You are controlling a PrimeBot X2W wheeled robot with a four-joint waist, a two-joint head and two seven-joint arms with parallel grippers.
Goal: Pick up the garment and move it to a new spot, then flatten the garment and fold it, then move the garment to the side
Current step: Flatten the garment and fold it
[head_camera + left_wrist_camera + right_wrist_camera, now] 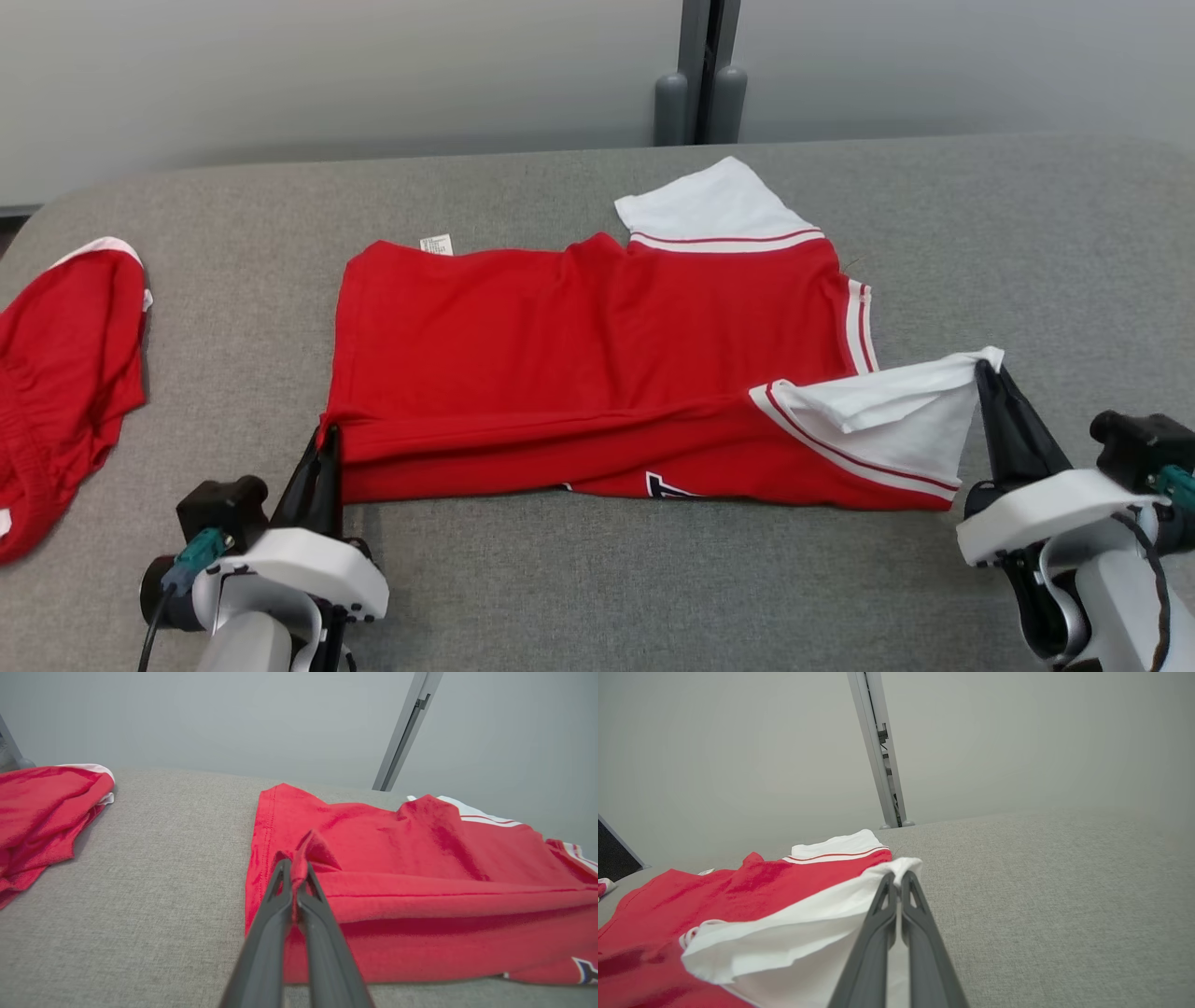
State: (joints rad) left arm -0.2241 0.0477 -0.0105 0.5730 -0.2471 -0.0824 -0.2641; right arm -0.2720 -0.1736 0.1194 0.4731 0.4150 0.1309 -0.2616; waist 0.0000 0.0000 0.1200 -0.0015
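While both hands grip cloth, the left hand (293,868) has its dark fingers pressed together on a small peak of red fabric at the garment's (597,345) near left corner, lifting it slightly above the layer beneath. The right hand (899,876) pinches the tip of the garment's near white sleeve (878,420), which is drawn taut and raised off the counter (1027,243) at the garment's right end. Between the two hands the garment's near edge is doubled over, and part of a dark-outlined print (667,485) peeks from the lower layer. The rest of the garment lies spread on the grey counter, its far white sleeve (714,210) flat and a small white label (436,245) at its far left corner. Well apart to the garment's left lies a second red cloth (65,373), crumpled. Beyond the garment's far edge stands a grey post (700,75).
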